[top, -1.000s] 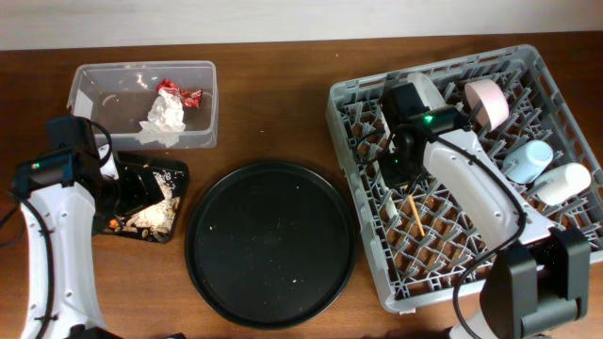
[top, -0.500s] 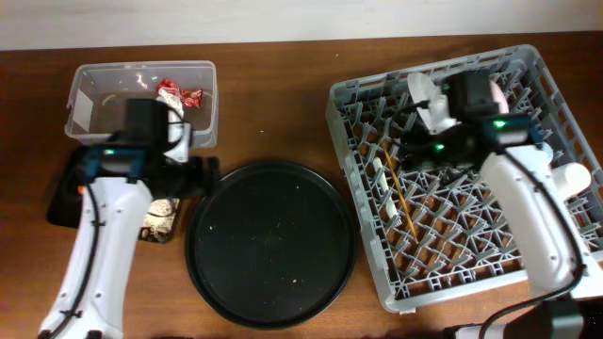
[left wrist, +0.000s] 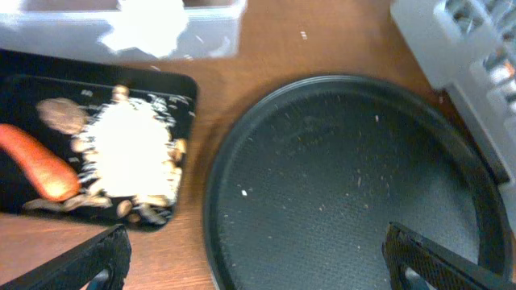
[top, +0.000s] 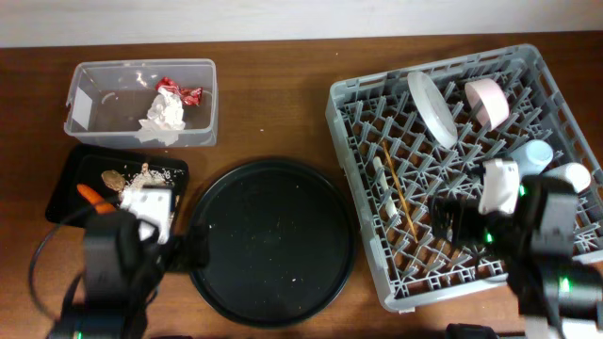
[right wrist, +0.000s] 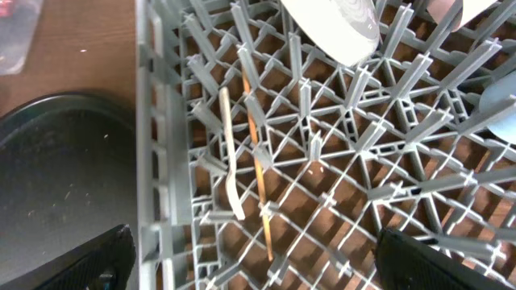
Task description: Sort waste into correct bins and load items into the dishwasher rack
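Both hands were empty, fingers spread wide: the left hand (left wrist: 254,262) at the near left by the round tray (top: 271,243), the right hand (right wrist: 258,262) above the rack (top: 339,104). The plate (top: 431,108), bowl (top: 487,102), fork (top: 381,184) and chopsticks (top: 399,193) sat in the rack. The napkin (top: 165,115) and wrapper (top: 179,91) lay in the tub (top: 94,108). The rice (left wrist: 125,149) and carrot (left wrist: 36,165) lay in the black tray (top: 71,169).

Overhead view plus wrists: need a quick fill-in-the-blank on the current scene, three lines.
The wrapper in the clear tub is ____ in colour.
The carrot lies in the black tray whose shape is ____.
The left claw and right claw are both ____, holding nothing.
Missing words: red; rectangular; open.
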### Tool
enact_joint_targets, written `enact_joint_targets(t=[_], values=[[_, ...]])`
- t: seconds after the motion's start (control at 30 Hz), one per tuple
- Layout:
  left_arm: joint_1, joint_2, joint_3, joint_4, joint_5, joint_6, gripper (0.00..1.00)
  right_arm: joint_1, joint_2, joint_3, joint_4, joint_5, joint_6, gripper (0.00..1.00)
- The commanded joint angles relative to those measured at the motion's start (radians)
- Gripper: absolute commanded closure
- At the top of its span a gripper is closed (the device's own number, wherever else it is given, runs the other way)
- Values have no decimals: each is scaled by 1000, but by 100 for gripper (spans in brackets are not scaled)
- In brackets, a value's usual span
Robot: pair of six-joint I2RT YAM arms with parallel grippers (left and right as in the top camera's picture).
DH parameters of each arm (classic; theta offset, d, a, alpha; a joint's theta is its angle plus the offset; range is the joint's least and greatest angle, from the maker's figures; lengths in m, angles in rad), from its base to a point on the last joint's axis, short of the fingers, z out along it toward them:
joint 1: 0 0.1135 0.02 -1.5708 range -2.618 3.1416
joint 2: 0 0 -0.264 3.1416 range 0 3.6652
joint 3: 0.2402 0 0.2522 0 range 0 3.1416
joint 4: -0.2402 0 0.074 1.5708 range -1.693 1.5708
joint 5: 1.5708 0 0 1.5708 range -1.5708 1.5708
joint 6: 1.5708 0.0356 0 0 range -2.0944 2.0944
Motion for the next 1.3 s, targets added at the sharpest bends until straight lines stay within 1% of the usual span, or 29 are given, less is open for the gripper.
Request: enact_joint_targets(t=[0.0,0.33,0.43,0.5,0.53,0.6,0.67,0.73,0.77,0.8,0.87,0.9,0.97,1.0,1.03,1.13,1.27], values=[[24,-199,-24,-2,-11,-17,1,-5,-137,-25,-55,2,-9,2],[24,-219,-24,-2,-13,-17,1,-3,-129,-26,-67,2,-9,2],[24,-219,-24,-2,-13,-17,0,-2,-227,-29,-56,9,-9,1],[24,-219,-24,-2,-13,-17,1,84,-341,-107,69,22,-77,2],[24,-219,-24,-2,-13,-17,1,130,-444,-201,170,44,-84,2],[24,-219,-24,-2,-13,-17,1,143,-566,-344,327,42,-83,2],[24,-219,-24,-2,-13,-17,1,137,-711,-517,519,43,-84,2],[24,-219,-24,-2,-13,-17,1,122,-771,-589,622,49,-84,2],[24,-219,-24,-2,-13,-17,1,105,-819,-650,705,63,-84,2],[24,-219,-24,-2,-13,-17,1,98,-827,-678,754,66,-84,2],[24,-219,-24,-2,-13,-17,1,86,-827,-766,925,79,-88,2],[24,-219,-24,-2,-13,-17,1,86,-827,-831,1040,89,-88,2],[24,-219,-24,-2,-13,-17,1,86,-827,-911,1182,108,-88,2],[24,-219,-24,-2,-13,-17,1,86,-827,-929,1199,115,-127,2],[24,-219,-24,-2,-13,-17,1,86,-827,-929,1186,115,-202,2],[24,-219,-24,-2,-13,-17,1,86,-827,-929,906,90,-213,2],[24,-219,-24,-2,-13,-17,1,87,-827,-929,887,84,-203,2]])
